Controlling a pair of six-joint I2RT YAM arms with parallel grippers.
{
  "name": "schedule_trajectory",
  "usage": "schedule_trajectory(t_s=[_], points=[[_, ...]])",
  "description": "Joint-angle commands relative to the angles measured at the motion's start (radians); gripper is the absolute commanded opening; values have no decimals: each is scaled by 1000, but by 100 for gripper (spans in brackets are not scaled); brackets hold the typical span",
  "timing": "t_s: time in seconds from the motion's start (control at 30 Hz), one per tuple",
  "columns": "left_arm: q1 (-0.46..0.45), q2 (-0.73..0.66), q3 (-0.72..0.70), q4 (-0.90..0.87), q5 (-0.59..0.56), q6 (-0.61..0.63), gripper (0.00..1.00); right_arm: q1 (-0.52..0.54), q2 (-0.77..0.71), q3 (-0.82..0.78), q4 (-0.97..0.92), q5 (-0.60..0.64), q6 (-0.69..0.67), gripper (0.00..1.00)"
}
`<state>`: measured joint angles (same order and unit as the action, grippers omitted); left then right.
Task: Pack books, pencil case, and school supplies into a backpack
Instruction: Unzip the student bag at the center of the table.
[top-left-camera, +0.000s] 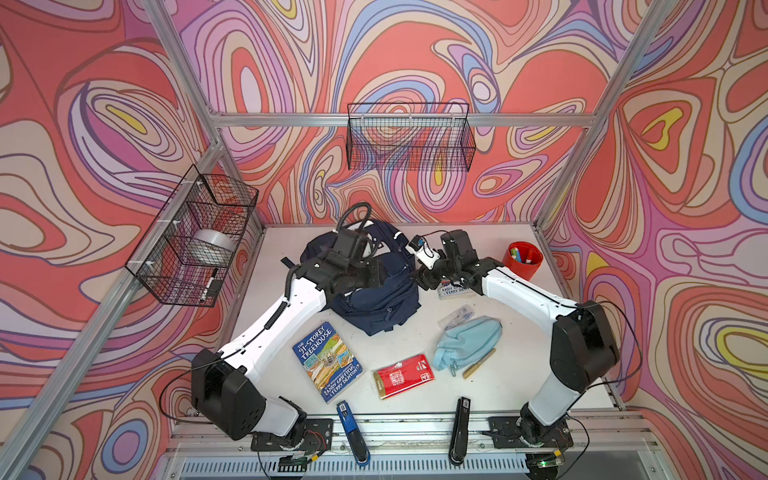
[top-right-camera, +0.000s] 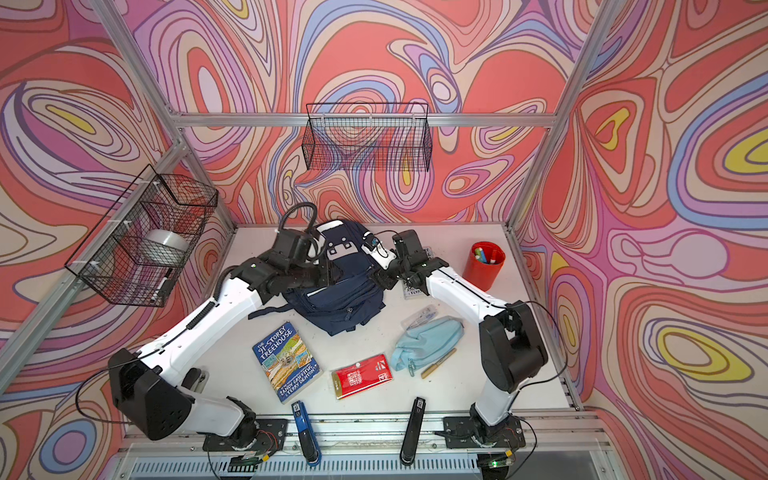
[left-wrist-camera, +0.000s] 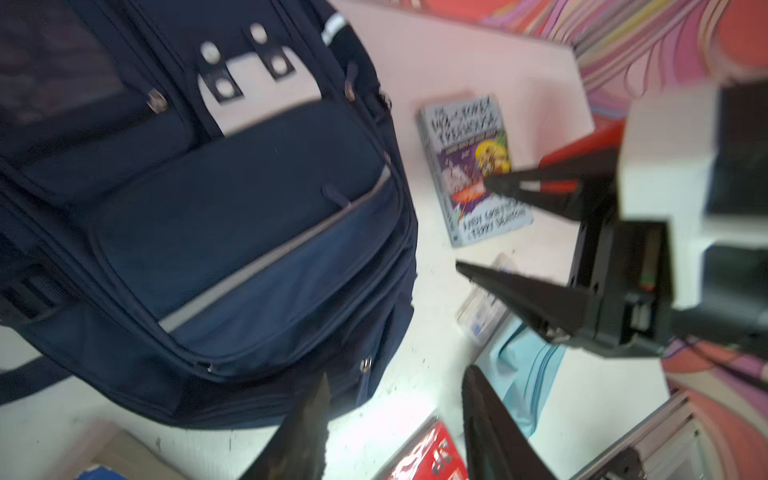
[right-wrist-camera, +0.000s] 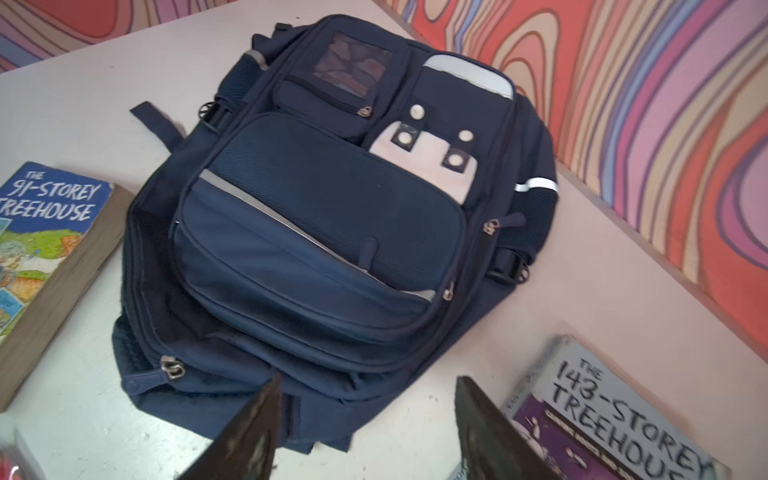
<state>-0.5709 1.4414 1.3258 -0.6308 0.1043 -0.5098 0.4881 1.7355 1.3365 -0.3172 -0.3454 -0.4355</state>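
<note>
Item: large navy-blue fabric backpack, face-up at the far middle of the white table; every visible zip closed; nothing packed.
My left gripper hangs over its lower edge, jaws parted, empty; my right gripper likewise, beside the bag.
Loose on the table: blue-covered paperback; grey-purple paperback; soft light-blue zip pouch; flat red packet; tan pen-like stick; small clear plastic packet.
Risks, as I judge: small zip pulls, easily missed; slack fabric bunching or dragging; my close-set wrists colliding.

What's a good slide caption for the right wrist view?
Open right gripper at the edge of the backpack, which lies between the 91-Storey book and the 143-Storey book.
</note>
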Motion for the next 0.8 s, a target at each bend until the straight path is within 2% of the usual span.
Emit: schedule_trajectory(t_s=[0.0, 0.1, 0.23, 0.33, 0.43, 0.77], points=[[-87, -17, -71, -24, -106, 9, 45, 12, 67, 22, -108, -77, -176, 67], [-147, -28, -150, 23, -178, -28, 44, 24, 101, 27, -97, -55, -226, 69], [-214, -47, -244, 108, -269, -76, 51, 42, 138, -2, -34, -68, -272, 76], [-228, -32, -284, 119, -374, -75, 53, 44, 170, 7, -33, -73, -267, 76], [-239, -14, -315, 161, -399, -64, 53, 44, 177, -1, -29, -55, -248, 75], [-346, 105, -256, 139, -513, -43, 43, 41, 171, -39, 0, -40, -227, 73]])
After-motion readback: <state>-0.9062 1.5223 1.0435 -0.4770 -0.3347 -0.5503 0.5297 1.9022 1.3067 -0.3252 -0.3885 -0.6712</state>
